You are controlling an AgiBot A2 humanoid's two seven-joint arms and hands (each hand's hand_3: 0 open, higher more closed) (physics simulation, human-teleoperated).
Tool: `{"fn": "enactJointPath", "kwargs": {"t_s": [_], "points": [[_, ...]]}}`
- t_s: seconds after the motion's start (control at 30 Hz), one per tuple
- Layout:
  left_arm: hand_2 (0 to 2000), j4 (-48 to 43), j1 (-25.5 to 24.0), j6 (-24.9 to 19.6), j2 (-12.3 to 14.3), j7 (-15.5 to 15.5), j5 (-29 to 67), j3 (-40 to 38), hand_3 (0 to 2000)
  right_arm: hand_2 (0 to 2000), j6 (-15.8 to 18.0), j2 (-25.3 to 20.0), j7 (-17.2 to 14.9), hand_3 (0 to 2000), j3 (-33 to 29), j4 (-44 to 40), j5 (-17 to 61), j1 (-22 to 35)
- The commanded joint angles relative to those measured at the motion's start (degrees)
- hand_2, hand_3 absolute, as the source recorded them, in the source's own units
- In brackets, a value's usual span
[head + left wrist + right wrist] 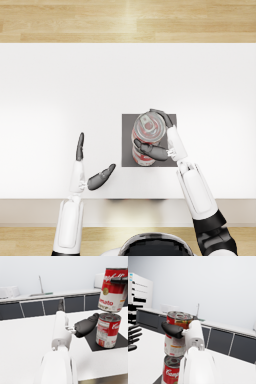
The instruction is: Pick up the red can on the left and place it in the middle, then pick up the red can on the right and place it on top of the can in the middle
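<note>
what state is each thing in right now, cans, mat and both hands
upper can: gripped by the right hand, held tilted just above the lower can, not yet set down
lower can: upright on the mat, unopened
dark mat: flat on the white table
right hand: grips the upper can
left hand: holds nothing, fingers apart, beside the mat

Two cans at picture centre: the upper can (pixel 113 289) shows red over white with a gold medallion and red lettering; the lower can (pixel 108 330) is red-and-white too, on a dark grey mat (pixel 128 145) over the white table (pixel 60 100).
</note>
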Motion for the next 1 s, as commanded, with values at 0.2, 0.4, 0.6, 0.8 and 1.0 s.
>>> {"fn": "enactJointPath", "kwargs": {"t_s": [0.2,0.4,0.6,0.8,1.0], "points": [[0,-0.78,-0.22,0.00,0.42,0.05,0.00,-1.39,0,2000,1.74,0.10,-0.02,1520,-0.90,-2.04,-0.01,-1.75],[0,-0.84,-0.57,0.00,0.81,0.06,0.00,-1.91,0,639,0.56,-0.44,0.81,1193,-1.23,-4.45,-0.05,-2.18],[0,-1.31,-1.05,0.00,1.17,0.06,0.00,-2.25,0,0,0.99,-0.75,-0.05,0,-1.80,1.79,-0.05,-3.06],[0,-6.37,1.38,0.00,1.94,0.06,0.00,-2.52,0,0,-0.64,-3.96,-0.47,0,-6.93,10.01,-0.02,-0.01],[0,-8.54,8.49,0.00,2.62,0.06,0.00,-4.51,0,0,-1.01,-4.64,-0.52,0,-9.42,13.00,-0.03,-0.08]]}}
